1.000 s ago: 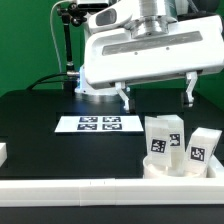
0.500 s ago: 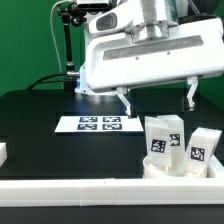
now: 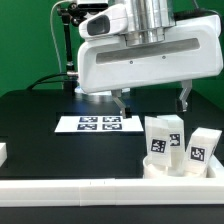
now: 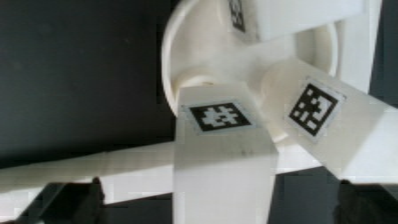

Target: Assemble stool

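Observation:
The round white seat disc point(image 3: 176, 167) lies at the front of the exterior view's right. Three upright white leg blocks point(image 3: 164, 138) point(image 3: 203, 148) with square tags stand on it. My gripper point(image 3: 152, 99) hangs above and in front of them, open and empty, touching nothing. In the wrist view the disc point(image 4: 210, 62) and tagged leg blocks point(image 4: 226, 150) point(image 4: 331, 120) lie below my gripper point(image 4: 222, 205). Another tagged block point(image 4: 288, 16) shows at the picture's edge. The dark fingertips point(image 4: 71, 203) stand wide apart.
The marker board point(image 3: 100, 124) lies flat on the black table behind the stool parts. A long white rail point(image 3: 90, 193) runs along the front edge and also shows in the wrist view point(image 4: 80, 178). A small white piece point(image 3: 3, 152) sits at the exterior view's left.
My gripper has shifted slightly toward the exterior view's left. Its fingers stay open. The stool parts have not moved.

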{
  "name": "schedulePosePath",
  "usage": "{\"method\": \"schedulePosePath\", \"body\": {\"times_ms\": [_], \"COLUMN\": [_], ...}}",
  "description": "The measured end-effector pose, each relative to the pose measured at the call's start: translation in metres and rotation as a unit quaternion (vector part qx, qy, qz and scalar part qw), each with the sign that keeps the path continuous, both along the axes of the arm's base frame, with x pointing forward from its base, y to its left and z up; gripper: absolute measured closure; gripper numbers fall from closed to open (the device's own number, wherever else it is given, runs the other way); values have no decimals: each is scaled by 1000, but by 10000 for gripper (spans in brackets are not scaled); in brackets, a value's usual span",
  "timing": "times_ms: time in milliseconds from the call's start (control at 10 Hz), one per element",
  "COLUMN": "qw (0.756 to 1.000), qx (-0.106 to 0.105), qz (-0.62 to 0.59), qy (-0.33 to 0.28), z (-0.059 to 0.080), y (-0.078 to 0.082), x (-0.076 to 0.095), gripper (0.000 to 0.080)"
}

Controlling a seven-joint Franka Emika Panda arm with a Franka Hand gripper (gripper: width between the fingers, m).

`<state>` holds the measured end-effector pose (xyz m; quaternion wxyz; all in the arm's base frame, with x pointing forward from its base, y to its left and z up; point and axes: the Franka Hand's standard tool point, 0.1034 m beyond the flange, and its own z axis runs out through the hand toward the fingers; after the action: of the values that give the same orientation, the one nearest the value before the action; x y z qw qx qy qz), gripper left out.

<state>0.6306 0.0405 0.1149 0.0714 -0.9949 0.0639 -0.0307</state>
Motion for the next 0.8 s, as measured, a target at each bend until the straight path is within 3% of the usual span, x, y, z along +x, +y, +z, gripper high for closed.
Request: {"method": "schedulePosePath", "body": {"times_ms": [300,500,800], "qw": [1000,989,953], "qx": [-3,-37,-57], "qz": [11,140,294], "qy": [-10,-24,-37], "z": [0,0,-2], "y": [0,1,4], "x": [4,5,6], "gripper": [151,151,151]}}
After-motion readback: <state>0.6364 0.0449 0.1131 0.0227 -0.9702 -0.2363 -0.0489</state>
